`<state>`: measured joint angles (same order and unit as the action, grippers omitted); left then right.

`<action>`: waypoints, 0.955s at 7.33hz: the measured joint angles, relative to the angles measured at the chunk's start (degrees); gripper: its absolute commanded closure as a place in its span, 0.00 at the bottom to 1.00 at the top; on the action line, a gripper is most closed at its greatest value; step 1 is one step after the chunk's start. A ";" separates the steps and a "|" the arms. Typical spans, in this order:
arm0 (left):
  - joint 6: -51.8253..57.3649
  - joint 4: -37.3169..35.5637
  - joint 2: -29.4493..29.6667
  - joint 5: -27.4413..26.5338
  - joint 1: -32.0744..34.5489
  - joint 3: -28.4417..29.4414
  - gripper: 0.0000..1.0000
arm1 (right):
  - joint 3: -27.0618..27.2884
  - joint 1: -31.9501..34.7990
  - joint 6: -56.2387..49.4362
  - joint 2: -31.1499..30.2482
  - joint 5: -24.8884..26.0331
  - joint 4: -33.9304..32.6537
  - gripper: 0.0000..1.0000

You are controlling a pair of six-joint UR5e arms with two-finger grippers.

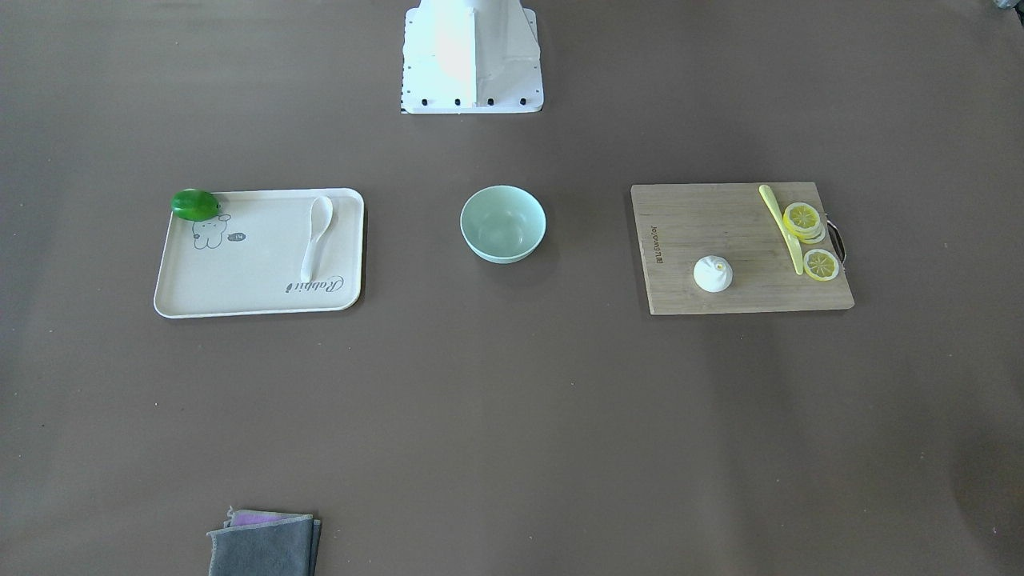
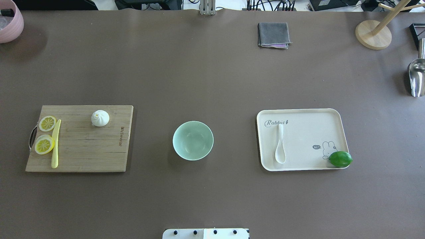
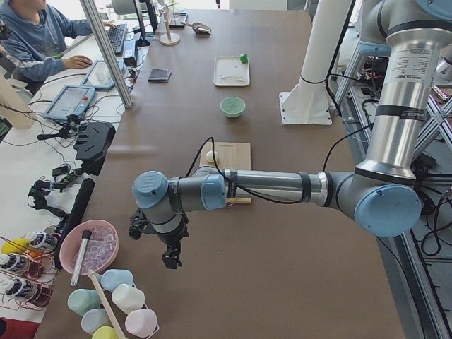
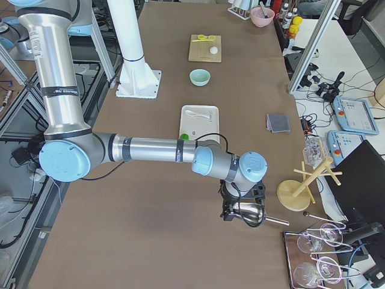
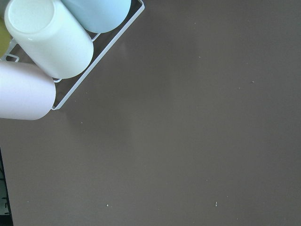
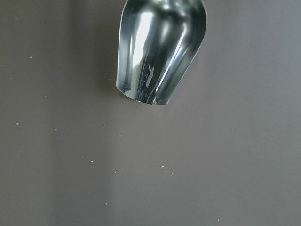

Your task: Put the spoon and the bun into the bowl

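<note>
The mint-green bowl (image 2: 193,140) stands empty at the table's middle, also in the front view (image 1: 502,224). The white spoon (image 2: 280,146) lies on the cream tray (image 2: 308,116), also in the front view (image 1: 316,236). The white bun (image 2: 100,118) sits on the wooden cutting board (image 2: 83,156), also in the front view (image 1: 712,274). My left gripper (image 3: 171,258) hangs over the table's left end, far from the board. My right gripper (image 4: 231,211) hangs over the right end by a metal scoop (image 6: 160,52). Both show only in side views, so I cannot tell whether they are open or shut.
Lemon slices (image 2: 44,144) and a yellow knife (image 2: 55,144) lie on the board. A lime (image 2: 340,159) sits on the tray's corner. A grey cloth (image 2: 273,35), a wooden stand (image 2: 373,35) and a pink bowl (image 2: 10,21) are at the far edge. Cups (image 5: 47,37) stand by my left gripper.
</note>
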<state>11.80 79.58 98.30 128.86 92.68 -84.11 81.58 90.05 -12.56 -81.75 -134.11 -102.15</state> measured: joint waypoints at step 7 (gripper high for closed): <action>-1.31 0.39 -0.59 2.56 -0.37 -0.60 0.01 | 0.17 0.51 0.39 -1.45 -0.73 1.64 0.00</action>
<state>10.49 79.96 97.71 131.41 92.31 -84.71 81.75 90.57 -12.18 -83.21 -134.84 -100.51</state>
